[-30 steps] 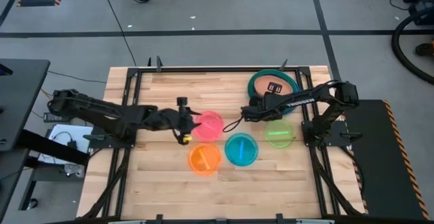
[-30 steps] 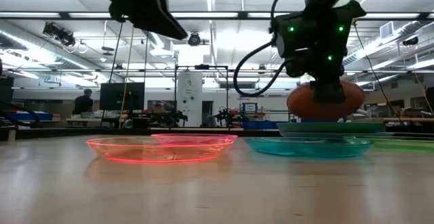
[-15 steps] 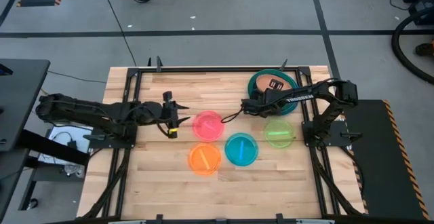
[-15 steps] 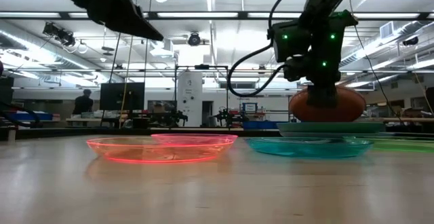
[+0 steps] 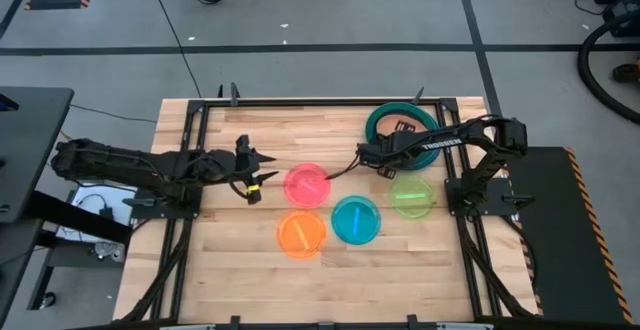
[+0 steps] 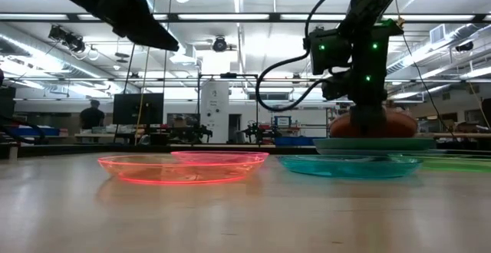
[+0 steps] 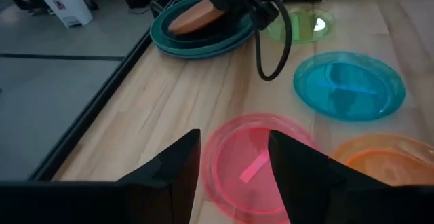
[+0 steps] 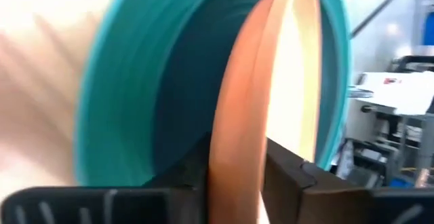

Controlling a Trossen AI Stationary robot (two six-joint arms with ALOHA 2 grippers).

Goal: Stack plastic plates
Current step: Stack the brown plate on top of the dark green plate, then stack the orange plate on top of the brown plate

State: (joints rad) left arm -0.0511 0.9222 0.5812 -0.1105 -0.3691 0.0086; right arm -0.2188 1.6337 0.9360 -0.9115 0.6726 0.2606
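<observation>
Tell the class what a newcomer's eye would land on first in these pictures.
Four bright small plates glow mid-table: pink plate, orange plate, cyan plate, green plate. At the far right corner, the right gripper pinches a brown plate over the teal stack. The left gripper hangs open beside the pink plate.

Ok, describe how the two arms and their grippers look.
Both arms are dark, jointed links. The right arm has white lettering, green lights and a looping black cable. The left gripper has a yellow mark; its fingers are black, wedge-shaped.
</observation>
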